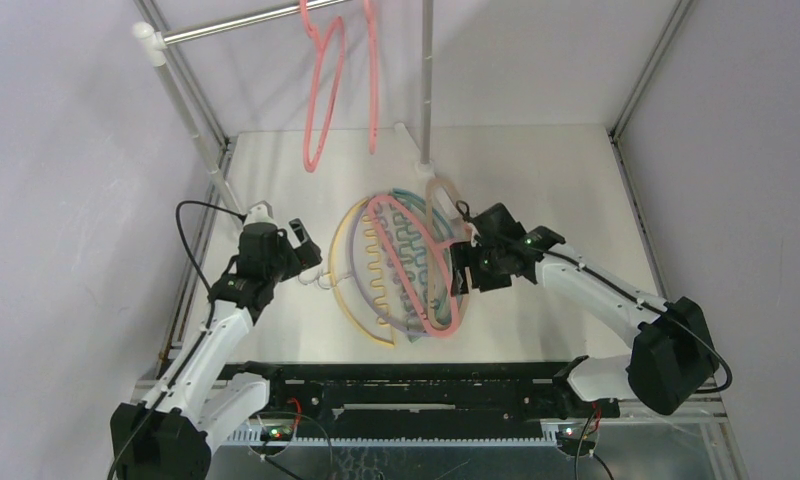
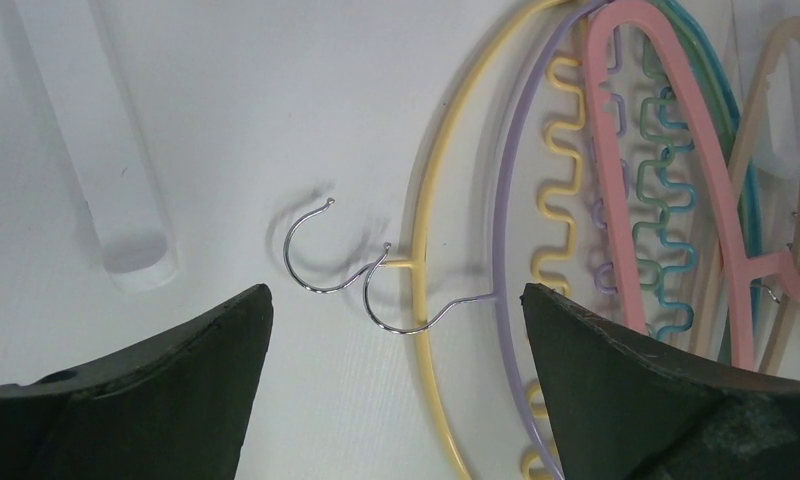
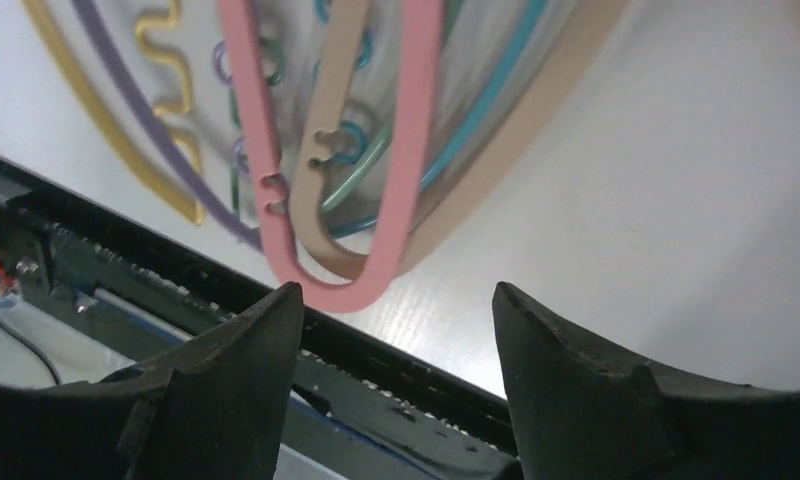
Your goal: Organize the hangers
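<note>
A white table [image 1: 566, 190] sits boxed in by pale lavender walls [image 1: 56, 150], aluminium uprights [image 1: 648, 70] at its far corners, a silver rail [image 1: 231, 23] crossing above its far-left corner under even light.

table [image 1: 536, 170]: under everything; the arms' bases sit at its near edge
rail [image 1: 236, 22]: above the table's far left, its left end on a slanted post [image 1: 191, 120]
hanging hangers [image 1: 321, 100]: two side by side on the rail
upright post [image 1: 427, 80]: just right of the hanging pair, its foot on the table behind the pile
pile of hangers [image 1: 401, 265]: flat and overlapping on the table's middle, between both grippers
wire hooks [image 2: 321, 250]: at the pile's left edge
left gripper [image 1: 311, 252]: just left of the pile, beside the hooks
right gripper [image 1: 459, 262]: at the pile's right edge
</note>
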Controlling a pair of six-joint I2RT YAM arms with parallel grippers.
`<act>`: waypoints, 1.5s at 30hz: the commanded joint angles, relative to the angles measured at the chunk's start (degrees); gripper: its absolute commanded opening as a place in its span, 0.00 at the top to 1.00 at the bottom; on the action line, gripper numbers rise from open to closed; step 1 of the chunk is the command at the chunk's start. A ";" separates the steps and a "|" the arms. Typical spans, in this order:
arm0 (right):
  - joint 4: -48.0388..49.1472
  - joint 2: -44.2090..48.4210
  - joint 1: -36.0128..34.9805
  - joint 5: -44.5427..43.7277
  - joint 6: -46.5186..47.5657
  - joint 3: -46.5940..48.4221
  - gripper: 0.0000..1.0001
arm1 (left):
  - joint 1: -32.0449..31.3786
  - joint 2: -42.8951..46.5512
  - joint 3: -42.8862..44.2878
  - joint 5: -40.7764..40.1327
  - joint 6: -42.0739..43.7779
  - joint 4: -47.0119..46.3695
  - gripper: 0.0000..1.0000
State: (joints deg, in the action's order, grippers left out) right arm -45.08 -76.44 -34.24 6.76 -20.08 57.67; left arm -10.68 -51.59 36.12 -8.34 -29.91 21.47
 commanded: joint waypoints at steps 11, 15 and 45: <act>26.47 -3.51 -0.19 14.26 -5.06 -11.21 0.35 | 0.45 -0.08 1.59 0.89 1.77 -1.12 0.01; 28.21 -5.04 0.21 13.14 -5.18 -12.25 0.36 | 0.42 0.57 1.20 0.84 1.71 -0.21 0.00; 32.60 -13.90 1.41 15.33 -5.29 -13.92 0.55 | 0.46 4.76 -3.40 0.63 1.57 0.86 0.01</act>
State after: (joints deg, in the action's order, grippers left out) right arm -16.36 -88.12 -31.92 20.27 -24.67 43.77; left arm -10.57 -48.53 33.50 -7.38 -29.45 23.29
